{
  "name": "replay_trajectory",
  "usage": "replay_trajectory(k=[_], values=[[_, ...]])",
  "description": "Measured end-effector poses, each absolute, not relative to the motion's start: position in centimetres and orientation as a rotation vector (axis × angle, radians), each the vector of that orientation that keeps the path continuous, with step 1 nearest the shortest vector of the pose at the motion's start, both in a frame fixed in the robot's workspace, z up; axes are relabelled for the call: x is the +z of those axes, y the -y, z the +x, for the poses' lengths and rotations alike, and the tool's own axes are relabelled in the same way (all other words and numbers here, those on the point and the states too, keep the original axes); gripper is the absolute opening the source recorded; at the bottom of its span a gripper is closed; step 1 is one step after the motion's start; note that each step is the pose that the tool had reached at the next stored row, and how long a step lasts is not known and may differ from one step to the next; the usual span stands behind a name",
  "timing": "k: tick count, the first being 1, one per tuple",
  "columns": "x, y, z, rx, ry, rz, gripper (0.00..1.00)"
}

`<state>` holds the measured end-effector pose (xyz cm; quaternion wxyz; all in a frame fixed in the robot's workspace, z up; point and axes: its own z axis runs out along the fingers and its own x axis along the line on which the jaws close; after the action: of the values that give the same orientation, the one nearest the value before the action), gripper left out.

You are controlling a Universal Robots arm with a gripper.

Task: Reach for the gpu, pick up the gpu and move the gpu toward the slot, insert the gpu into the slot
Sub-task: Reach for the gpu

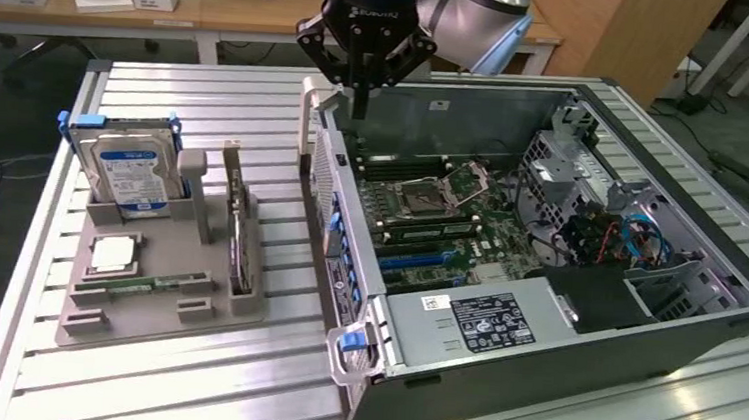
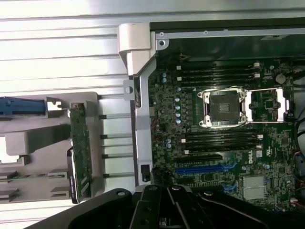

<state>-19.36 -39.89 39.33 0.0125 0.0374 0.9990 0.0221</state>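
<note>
The gpu point(image 1: 237, 227) stands on its edge in a slot of the grey holder point(image 1: 152, 325) on the exterior view's left; its green board edge and dark cooler also appear in the wrist view point(image 2: 81, 155). My gripper point(image 1: 356, 106) hangs shut and empty above the back-left corner of the open computer case point(image 1: 686, 335), well apart from the gpu. Its dark body point(image 2: 167, 202) looms over the motherboard. The blue expansion slot point(image 1: 414, 259) lies on the motherboard below the CPU socket point(image 2: 224, 109), and it shows in the wrist view too point(image 2: 200, 169).
The holder also carries a silver hard drive with a blue label point(image 1: 130, 166), a small green memory stick point(image 1: 144, 281) and a pale square chip point(image 1: 113, 253). The ribbed metal table point(image 1: 195, 106) runs under everything. A wooden desk point(image 1: 122, 10) stands behind.
</note>
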Motion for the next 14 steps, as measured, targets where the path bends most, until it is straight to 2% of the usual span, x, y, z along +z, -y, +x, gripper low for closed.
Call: replay_trajectory(k=[14], values=[[39.3, 39.9, -21.0, 0.069, -3.114, 0.117, 0.10]])
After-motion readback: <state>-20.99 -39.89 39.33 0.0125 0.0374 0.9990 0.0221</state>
